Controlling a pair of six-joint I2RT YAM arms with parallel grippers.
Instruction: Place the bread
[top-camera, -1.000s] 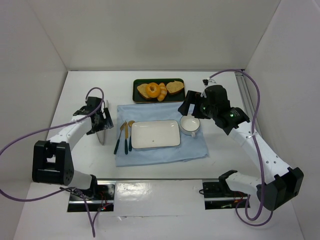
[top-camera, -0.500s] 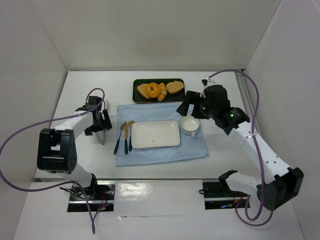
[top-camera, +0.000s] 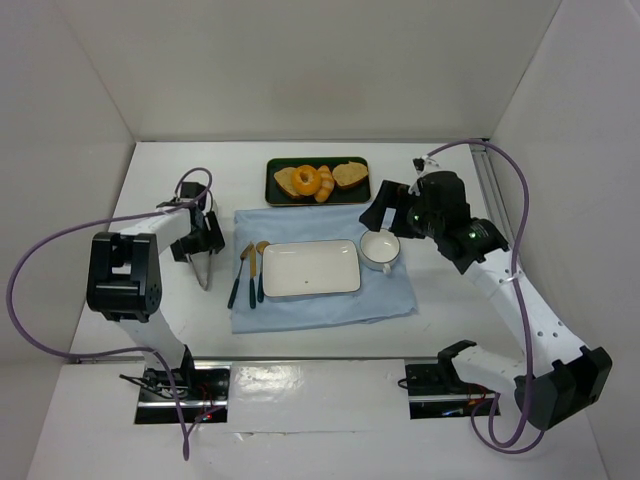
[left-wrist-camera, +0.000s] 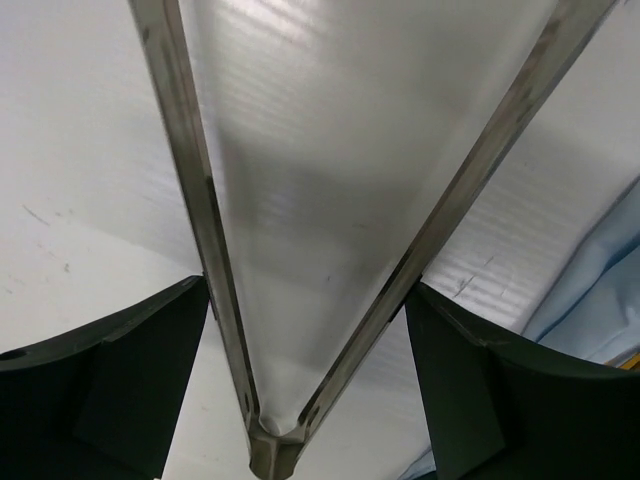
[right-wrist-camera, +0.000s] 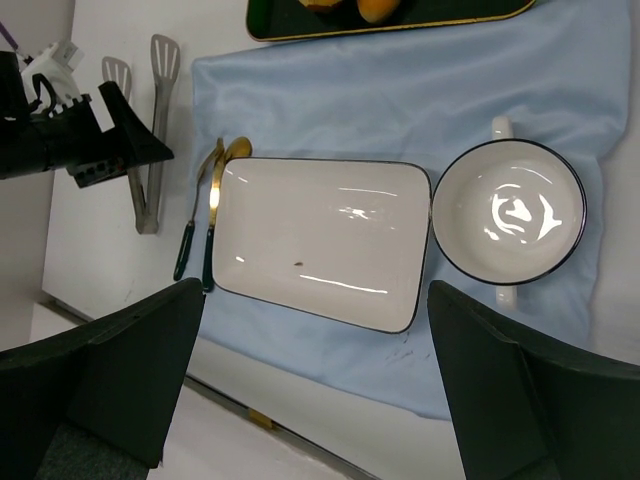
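Observation:
The bread (top-camera: 306, 179), a glossy orange ring-shaped bun, lies on the dark green tray (top-camera: 281, 196) at the back, between toast slices and a ridged roll. My left gripper (top-camera: 207, 240) is low over the metal tongs (top-camera: 201, 270) on the table left of the cloth. In the left wrist view the left gripper (left-wrist-camera: 308, 290) is open, with one finger at each side of the spread tongs (left-wrist-camera: 270, 440). My right gripper (top-camera: 378, 214) is open and empty, raised between the tray and the white bowl (top-camera: 380, 248); its wrist view shows the same right gripper (right-wrist-camera: 315, 290).
A white rectangular plate (top-camera: 311, 267) lies on the blue cloth (top-camera: 330, 305), with the bowl to its right and dark-handled cutlery (top-camera: 247, 274) to its left. The right wrist view shows the plate (right-wrist-camera: 320, 240), bowl (right-wrist-camera: 510, 210), tongs (right-wrist-camera: 155, 140) and tray edge (right-wrist-camera: 400, 20).
My left arm has swung its elbow toward the back of the table and its gripper has turned and settled over the tongs. My right arm has shifted slightly right. The bread has not moved.

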